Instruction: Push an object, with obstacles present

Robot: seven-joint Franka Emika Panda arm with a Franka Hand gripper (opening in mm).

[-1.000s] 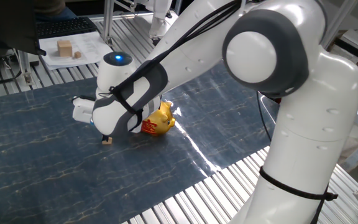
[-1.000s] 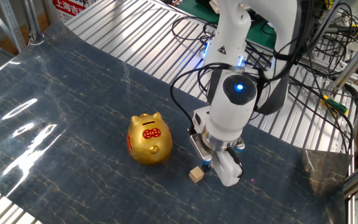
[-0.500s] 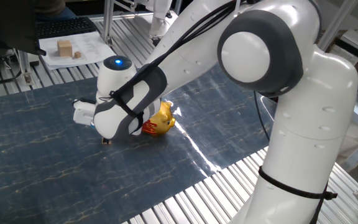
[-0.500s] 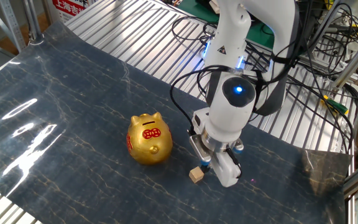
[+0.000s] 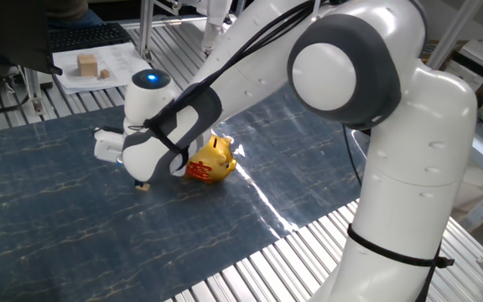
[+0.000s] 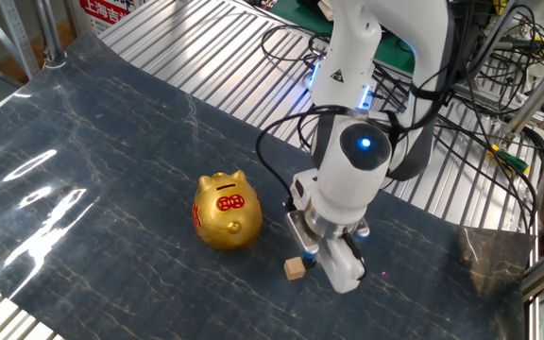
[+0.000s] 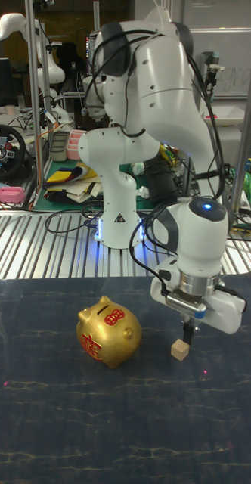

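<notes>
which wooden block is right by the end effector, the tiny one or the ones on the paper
The tiny cube on the dark mat, right beside the end effector. The larger blocks sit far off on white paper.

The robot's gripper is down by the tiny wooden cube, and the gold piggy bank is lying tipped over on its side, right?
Not quite. The gripper is down by the tiny wooden cube, but the gold piggy bank stands upright, coin slot on top. The other fixed view shows it.

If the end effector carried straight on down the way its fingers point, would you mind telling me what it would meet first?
Most likely the dark blue mat right below; the end effector points down beside the tiny wooden cube, seemingly touching its side rather than above it, though depth is unclear.
</notes>
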